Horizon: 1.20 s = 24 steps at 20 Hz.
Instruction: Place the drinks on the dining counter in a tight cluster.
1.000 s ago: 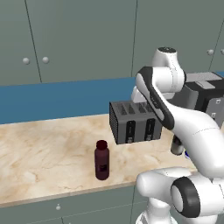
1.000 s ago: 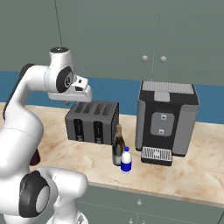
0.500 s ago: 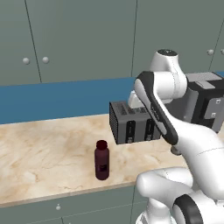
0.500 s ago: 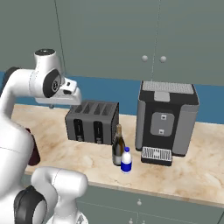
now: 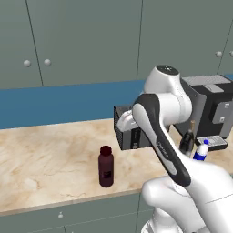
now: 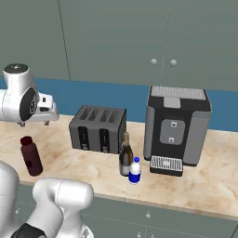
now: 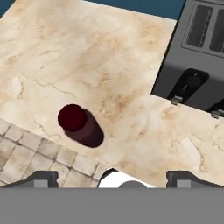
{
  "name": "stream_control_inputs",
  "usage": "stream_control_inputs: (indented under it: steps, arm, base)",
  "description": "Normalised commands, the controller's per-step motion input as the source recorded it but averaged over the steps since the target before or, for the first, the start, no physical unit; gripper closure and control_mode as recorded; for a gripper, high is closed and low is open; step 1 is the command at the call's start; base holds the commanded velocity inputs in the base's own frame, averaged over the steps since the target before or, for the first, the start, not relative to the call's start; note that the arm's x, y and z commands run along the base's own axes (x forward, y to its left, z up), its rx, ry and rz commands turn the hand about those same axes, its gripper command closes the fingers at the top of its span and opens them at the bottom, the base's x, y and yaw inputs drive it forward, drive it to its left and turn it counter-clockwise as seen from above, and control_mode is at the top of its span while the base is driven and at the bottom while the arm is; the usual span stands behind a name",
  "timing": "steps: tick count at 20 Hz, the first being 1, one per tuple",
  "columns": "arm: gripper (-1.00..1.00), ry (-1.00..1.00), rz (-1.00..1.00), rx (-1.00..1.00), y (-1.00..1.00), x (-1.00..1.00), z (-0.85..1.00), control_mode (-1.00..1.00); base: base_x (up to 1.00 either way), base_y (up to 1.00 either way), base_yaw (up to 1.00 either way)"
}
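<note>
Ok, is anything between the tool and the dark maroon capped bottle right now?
Nothing visible does. In the hand view the open tool looks down on the dark maroon capped bottle, with bare beige veined marble worktop around it. The grey four-slot toaster sits off to one side, apart from the bottle.

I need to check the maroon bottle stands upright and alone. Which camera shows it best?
The left base view: the maroon bottle stands upright, whole and unobstructed on the marble. The right base view shows it small, beside the arm. The hand view looks down on its cap, foreshortened.
</note>
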Motion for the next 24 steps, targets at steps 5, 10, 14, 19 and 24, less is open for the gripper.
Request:
stream_control_inputs:
  steps: [5, 10, 14, 19, 24]
  arm:
    - [-1.0, 0.0, 0.21, 0.0, 0.59, -0.04, 0.0, -1.0]
    - [-1.0, 0.01, 0.07, 0.0, 0.44, 0.19, 0.0, -1.0]
    - [-1.0, 0.05, 0.0, -0.01, 0.05, 0.16, -0.09, -1.0]
    - [-1.0, 0.19, 0.0, -0.11, 0.07, 0.0, -0.16, -1.0]
    - [-1.0, 0.25, -0.02, -0.18, 0.11, 0.0, -0.09, -1.0]
  base:
    - [0.0, 0.0, 0.0]
    - [0.0, 0.0, 0.0]
    - [0.0, 0.0, 0.0]
    - [0.0, 0.0, 0.0]
    - [0.0, 0.0, 0.0]
